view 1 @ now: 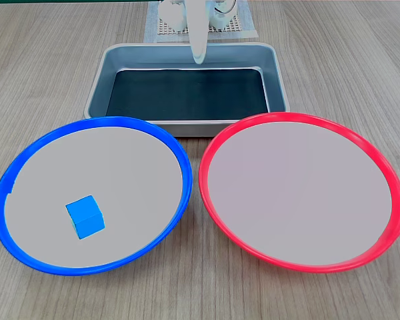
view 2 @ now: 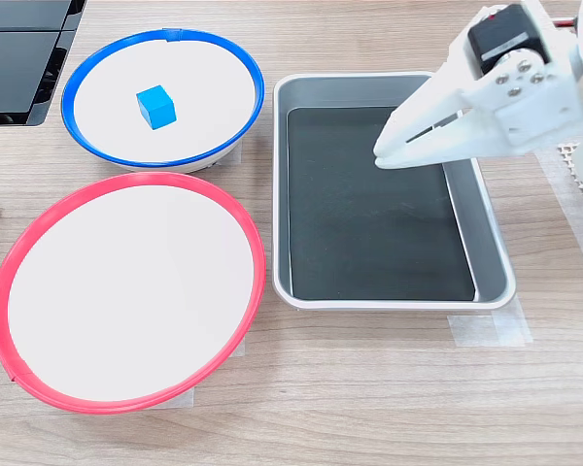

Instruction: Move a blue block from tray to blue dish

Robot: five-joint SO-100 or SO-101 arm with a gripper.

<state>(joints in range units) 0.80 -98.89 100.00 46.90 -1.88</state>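
Observation:
The blue block [view 1: 85, 217] [view 2: 156, 106] lies on the pale face of the blue dish [view 1: 113, 163] [view 2: 209, 92], apart from the gripper. In both exterior views the tray [view 1: 100, 77] [view 2: 281, 194] shows only its bare black bottom. My white gripper [view 1: 199, 57] [view 2: 381, 155] hangs above the tray. In the second exterior view it is over the tray's right half, tips pointing left. In the first exterior view it is over the far rim. Its fingers meet at the tips and hold nothing.
The red-rimmed dish [view 1: 300, 193] [view 2: 126, 282] sits beside the blue one, nothing on it. A dark flat device [view 2: 19, 58] lies at the second exterior view's top left. The arm's base stands on a white mesh mat [view 1: 161, 27] behind the tray.

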